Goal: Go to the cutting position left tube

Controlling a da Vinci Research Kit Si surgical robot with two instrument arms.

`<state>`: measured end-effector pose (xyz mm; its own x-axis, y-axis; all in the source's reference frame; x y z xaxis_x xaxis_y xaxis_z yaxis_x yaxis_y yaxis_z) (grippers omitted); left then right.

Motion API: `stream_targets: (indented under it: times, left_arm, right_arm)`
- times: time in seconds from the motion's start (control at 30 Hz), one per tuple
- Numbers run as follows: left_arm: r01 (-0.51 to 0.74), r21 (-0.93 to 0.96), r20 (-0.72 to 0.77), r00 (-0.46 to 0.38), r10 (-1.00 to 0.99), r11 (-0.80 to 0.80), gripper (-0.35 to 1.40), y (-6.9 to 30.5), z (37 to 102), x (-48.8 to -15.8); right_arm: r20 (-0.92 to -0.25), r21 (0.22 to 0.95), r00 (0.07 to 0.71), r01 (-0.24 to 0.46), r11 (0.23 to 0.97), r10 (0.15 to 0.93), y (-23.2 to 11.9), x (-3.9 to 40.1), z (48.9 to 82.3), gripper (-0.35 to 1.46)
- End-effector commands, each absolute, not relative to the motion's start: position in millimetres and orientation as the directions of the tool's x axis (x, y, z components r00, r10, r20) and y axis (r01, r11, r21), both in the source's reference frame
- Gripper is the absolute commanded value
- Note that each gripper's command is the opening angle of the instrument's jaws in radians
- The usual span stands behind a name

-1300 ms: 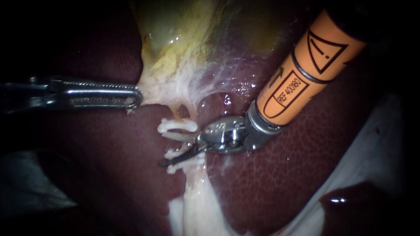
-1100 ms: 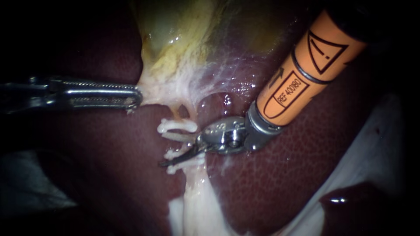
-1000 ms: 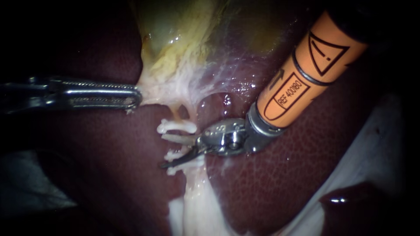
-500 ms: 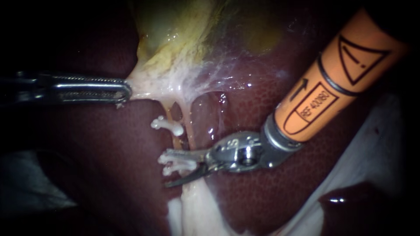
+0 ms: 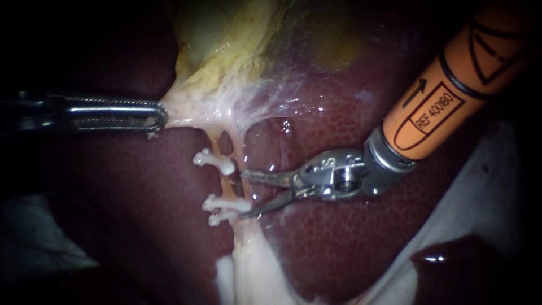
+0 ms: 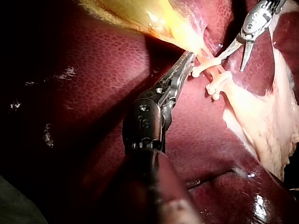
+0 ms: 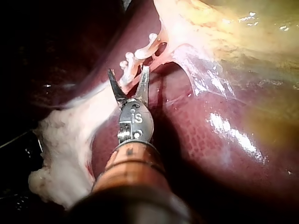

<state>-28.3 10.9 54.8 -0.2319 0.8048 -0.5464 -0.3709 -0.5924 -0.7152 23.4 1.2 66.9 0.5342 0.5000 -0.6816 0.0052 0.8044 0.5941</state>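
1. Jaws first: the right instrument (image 5: 244, 195) has its two thin blades spread, with a clear gap between them, and they grip nothing.
2. Just past the blade tips is the left tube (image 5: 227, 183), a thin yellowish strand. In the endoscope view the tips stop just short of it. In the right wrist view pale tissue shows in the gap, but I cannot tell whether that is the tube itself.
3. A single white clip (image 5: 213, 161) sits on the tube beyond the upper blade, clear of it. A pair of white clips (image 5: 226, 204) lies right against the lower blade's tip. The bare stretch of tube between them faces the open gap.
4. A second pale strand (image 5: 243, 152) comes down to the upper blade's tip.
5. Behind the blades come the metal wrist and then the orange shaft (image 5: 435, 107), both hanging over the dark red liver (image 5: 350, 243).
6. On the far side of the tube from the blades, the left instrument (image 5: 160, 116) has both jaws clamped on the pale edge of the gallbladder (image 5: 226, 56). That tissue is stretched in a web towards the tube.
7. Past the lower blade, a white stalk of tissue (image 5: 254, 265) runs on from the paired clips.
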Motion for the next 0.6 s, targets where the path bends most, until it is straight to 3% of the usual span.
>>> stream_targets:
  times: [0.03, 0.6]
  left_arm:
    - [-0.372, -0.714, -0.547, -0.232, 0.805, -0.592, -0.35, 10.9, 54.8, -28.3]
    - [-0.373, -0.714, -0.547, -0.231, 0.805, -0.592, -0.35, 10.8, 54.9, -28.5]
  right_arm:
    - [-0.677, 0.599, 0.535, 0.002, 0.801, 0.505, 1.4, 23.4, 67.3, 1.18]
    - [-0.673, 0.607, 0.537, 0.007, 0.795, 0.509, 1.4, 23.9, 69.0, 1.18]
